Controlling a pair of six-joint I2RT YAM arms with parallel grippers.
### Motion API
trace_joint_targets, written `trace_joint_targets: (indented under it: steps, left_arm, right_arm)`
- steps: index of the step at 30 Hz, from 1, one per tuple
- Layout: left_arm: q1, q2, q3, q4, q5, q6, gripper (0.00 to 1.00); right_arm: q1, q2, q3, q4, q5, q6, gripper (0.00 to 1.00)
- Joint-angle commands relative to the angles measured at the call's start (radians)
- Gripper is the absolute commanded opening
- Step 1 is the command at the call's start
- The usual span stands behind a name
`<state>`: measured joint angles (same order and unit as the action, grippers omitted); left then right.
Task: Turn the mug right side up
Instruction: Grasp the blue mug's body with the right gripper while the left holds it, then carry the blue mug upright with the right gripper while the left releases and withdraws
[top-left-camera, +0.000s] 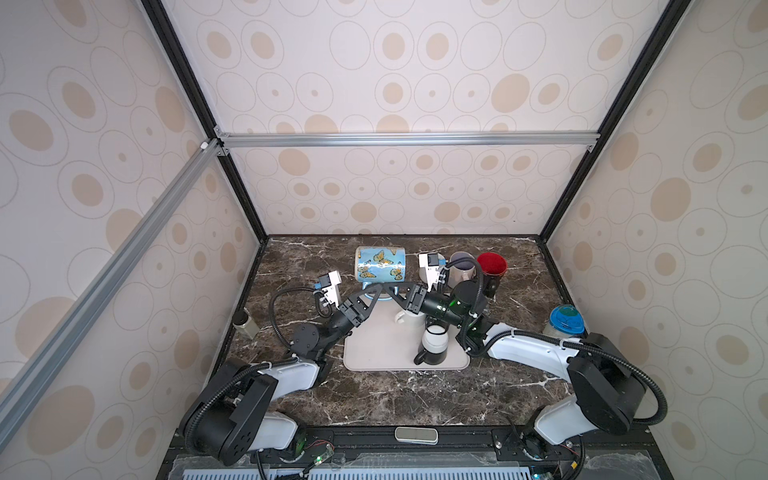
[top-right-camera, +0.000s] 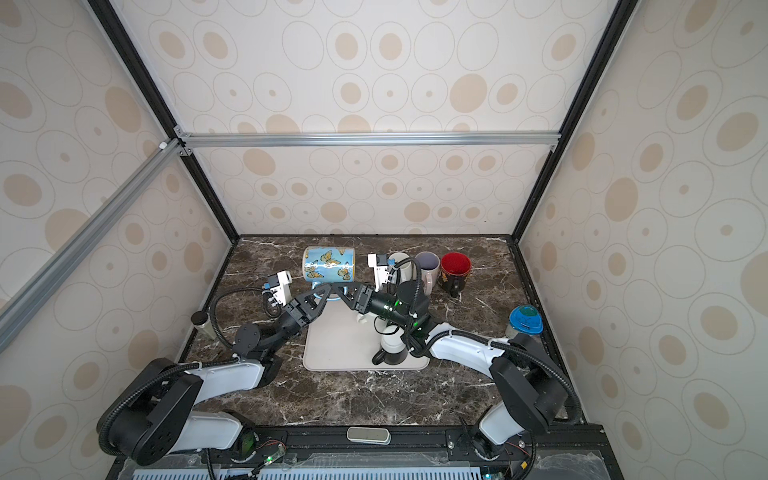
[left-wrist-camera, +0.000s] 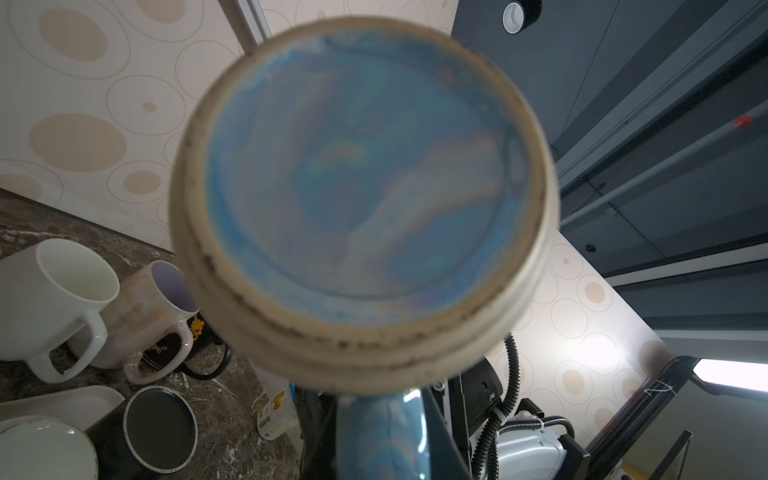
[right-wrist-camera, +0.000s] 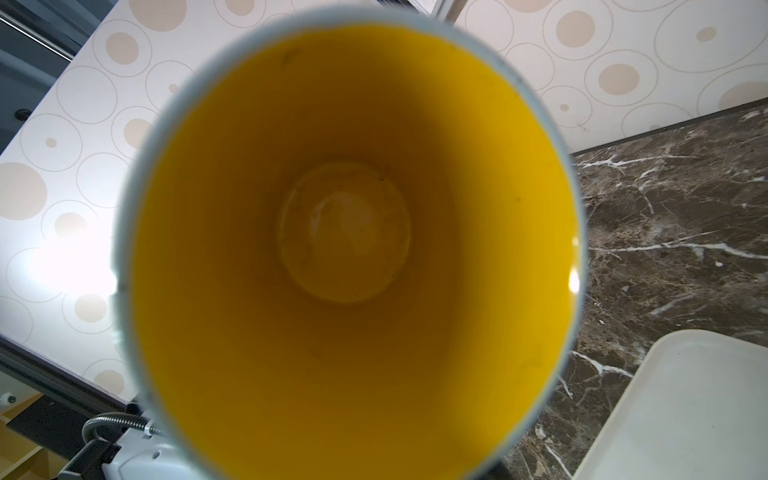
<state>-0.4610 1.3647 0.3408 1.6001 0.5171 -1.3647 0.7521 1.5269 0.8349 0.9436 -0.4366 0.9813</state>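
The light-blue ceramic mug with orange butterflies (top-left-camera: 380, 262) is held on its side over the far middle of the brown marble tabletop (top-left-camera: 415, 399), mouth facing right. The left gripper (top-left-camera: 384, 289) is clamped on its blue handle (top-left-camera: 371, 286). The right gripper (top-left-camera: 397, 291) is just beside it, and I cannot tell how wide its jaws stand.

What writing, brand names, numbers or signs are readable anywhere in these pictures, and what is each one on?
No text here can actually be read.
pale pink mug: faint cursive lettering on its side, too blurred to read.
white label on a container seen in the left wrist view: barcode and small print, too small to read.
butterfly mug: pictures of butterflies only, no words showing.
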Motion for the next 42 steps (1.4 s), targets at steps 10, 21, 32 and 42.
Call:
trace_joint_targets:
  steps: [10, 21, 32, 42]
  left_arm:
    - [-0.027, 0.044, 0.031, 0.237, 0.111, -0.031, 0.00]
    - [-0.006, 0.119, 0.054, 0.237, 0.119, -0.053, 0.86]
    - [0.126, -0.081, -0.030, -0.088, 0.126, 0.102, 1.00]
    - [0.146, -0.414, 0.242, -1.414, -0.378, 0.782, 1.00]
  right_arm:
    - [0.001, 0.010, 0.111, 0.160, 0.015, 0.043, 0.00]
    - [-0.001, -0.022, 0.141, 0.012, 0.030, -0.029, 0.00]
    - [-0.046, -0.007, 0.194, -0.179, 0.072, -0.085, 0.00]
    - [-0.077, 0.069, 0.569, -0.932, 0.382, -0.419, 0.00]
